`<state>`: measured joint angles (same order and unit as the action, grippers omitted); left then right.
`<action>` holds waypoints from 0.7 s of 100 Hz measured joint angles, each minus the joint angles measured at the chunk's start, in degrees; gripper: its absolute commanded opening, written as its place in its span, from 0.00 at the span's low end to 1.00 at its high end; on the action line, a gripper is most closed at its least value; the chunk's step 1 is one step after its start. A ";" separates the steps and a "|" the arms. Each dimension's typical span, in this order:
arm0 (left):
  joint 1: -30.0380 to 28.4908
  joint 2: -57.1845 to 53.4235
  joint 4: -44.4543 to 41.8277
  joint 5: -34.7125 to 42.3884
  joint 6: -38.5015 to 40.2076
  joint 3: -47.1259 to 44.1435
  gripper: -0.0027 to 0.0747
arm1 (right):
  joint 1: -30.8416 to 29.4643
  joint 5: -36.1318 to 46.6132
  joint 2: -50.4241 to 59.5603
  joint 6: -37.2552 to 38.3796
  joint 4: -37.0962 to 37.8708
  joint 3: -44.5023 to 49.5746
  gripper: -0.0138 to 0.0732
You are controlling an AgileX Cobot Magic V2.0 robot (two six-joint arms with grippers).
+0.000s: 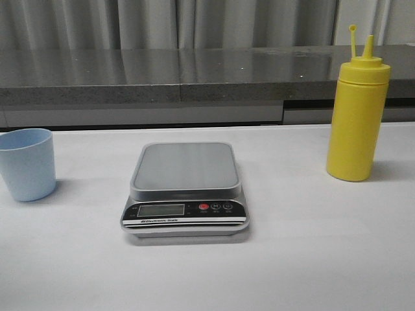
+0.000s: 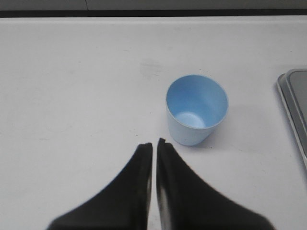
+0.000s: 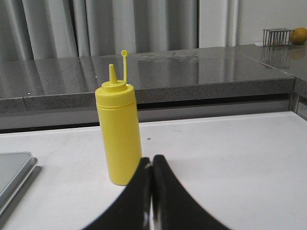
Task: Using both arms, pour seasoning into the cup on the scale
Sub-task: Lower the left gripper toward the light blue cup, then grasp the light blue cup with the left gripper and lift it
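Left gripper [image 2: 154,146] and right gripper [image 3: 152,160] are both sitting pressed together (gripping nothing); pale blue plastic cup [image 1: 26,163], silver-grey digital scale [image 1: 185,188] and yellow squeeze bottle [image 1: 356,116] are standing apart on the white table [image 1: 311,259].

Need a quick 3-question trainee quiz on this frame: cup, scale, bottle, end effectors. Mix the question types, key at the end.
1. True or false: the cup stands on the scale.
2. Multiple choice: the seasoning bottle stands A) at the scale's left, B) on the scale, C) at the scale's right.
3. Fill in: the left end effector and the right end effector each have fingers that are ____, holding nothing.

Key:
1. False. The cup is on the table at the scale's left, and the platform is bare.
2. C.
3. Shut.
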<state>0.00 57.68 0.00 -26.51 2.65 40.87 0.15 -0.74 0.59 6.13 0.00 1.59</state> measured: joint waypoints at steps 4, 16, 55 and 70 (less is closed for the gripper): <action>0.00 2.07 0.00 0.00 0.00 1.21 0.40 | 0.00 0.00 0.00 0.00 0.00 0.00 0.08; 0.00 7.47 0.00 0.00 0.00 4.14 0.66 | 0.00 0.00 0.00 0.00 0.00 0.00 0.08; 0.11 26.44 1.25 -12.27 0.00 19.08 0.71 | 0.00 0.00 0.00 0.00 0.00 0.00 0.08; 0.11 32.42 1.25 -15.46 0.00 24.61 0.71 | 0.00 0.00 0.00 0.00 0.00 0.00 0.08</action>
<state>0.11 90.10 1.25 -41.97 2.65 65.48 0.15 -0.74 0.59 6.13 0.00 1.59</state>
